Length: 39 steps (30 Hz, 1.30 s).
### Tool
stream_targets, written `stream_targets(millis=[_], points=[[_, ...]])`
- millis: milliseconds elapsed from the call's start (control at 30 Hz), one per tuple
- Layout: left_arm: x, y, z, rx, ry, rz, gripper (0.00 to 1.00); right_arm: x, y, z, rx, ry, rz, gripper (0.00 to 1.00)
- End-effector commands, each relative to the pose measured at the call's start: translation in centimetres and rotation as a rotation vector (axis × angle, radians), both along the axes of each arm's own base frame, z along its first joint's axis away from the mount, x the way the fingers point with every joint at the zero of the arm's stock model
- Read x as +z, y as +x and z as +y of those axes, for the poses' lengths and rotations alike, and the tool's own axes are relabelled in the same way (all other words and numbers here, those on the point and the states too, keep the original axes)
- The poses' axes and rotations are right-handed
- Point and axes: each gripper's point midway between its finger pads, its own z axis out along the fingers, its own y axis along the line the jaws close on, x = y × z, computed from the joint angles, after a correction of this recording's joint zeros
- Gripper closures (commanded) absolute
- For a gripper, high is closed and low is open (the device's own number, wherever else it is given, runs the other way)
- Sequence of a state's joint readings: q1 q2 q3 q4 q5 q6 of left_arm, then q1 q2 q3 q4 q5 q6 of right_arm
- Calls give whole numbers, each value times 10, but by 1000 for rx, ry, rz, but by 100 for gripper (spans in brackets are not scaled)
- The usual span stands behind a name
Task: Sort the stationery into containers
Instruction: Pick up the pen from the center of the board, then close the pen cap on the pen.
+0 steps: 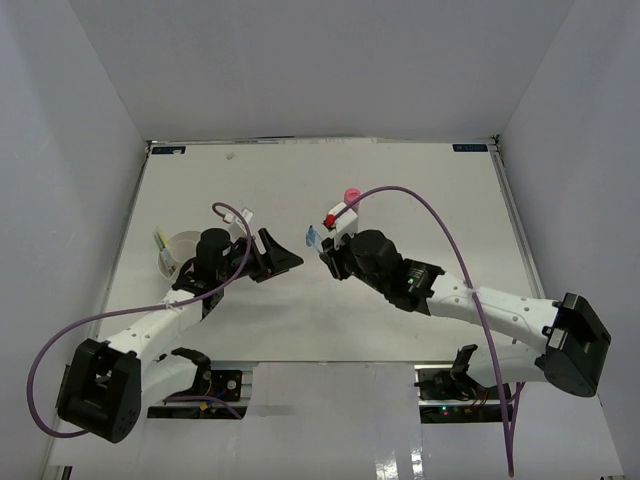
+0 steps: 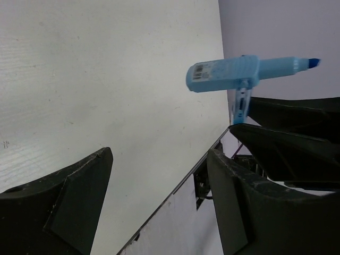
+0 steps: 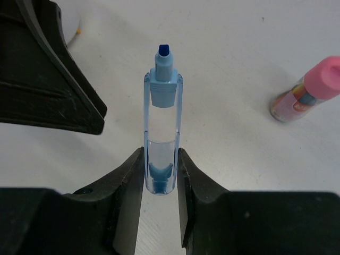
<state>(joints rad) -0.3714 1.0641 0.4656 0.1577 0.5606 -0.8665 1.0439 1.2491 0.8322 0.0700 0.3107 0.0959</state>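
Note:
My right gripper [image 1: 324,254] [image 3: 161,172] is shut on a light blue highlighter [image 1: 311,238] [image 3: 162,111], uncapped, tip pointing away, held above the table centre. It also shows in the left wrist view [image 2: 234,74]. My left gripper [image 1: 283,258] [image 2: 159,202] is open and empty, its tips facing the right gripper a short gap away. The white bowl [image 1: 180,262] stands behind the left wrist with a green highlighter [image 1: 160,241] in it. A pink-capped stubby cylinder [image 1: 351,196] [image 3: 305,90] lies beyond the right gripper.
White walls close in the table on three sides. Purple cables [image 1: 430,210] loop over both arms. The left gripper's black finger [image 3: 48,69] fills the upper left of the right wrist view. The table's near edge [image 2: 175,186] shows under the left gripper.

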Motion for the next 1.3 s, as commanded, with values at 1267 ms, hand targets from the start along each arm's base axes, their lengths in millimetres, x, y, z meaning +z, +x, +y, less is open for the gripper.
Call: stream_targets(millis=[1267], points=[[56,32,-22,44,-97,-168,20,49,-26,27,171,164,-34,79]])
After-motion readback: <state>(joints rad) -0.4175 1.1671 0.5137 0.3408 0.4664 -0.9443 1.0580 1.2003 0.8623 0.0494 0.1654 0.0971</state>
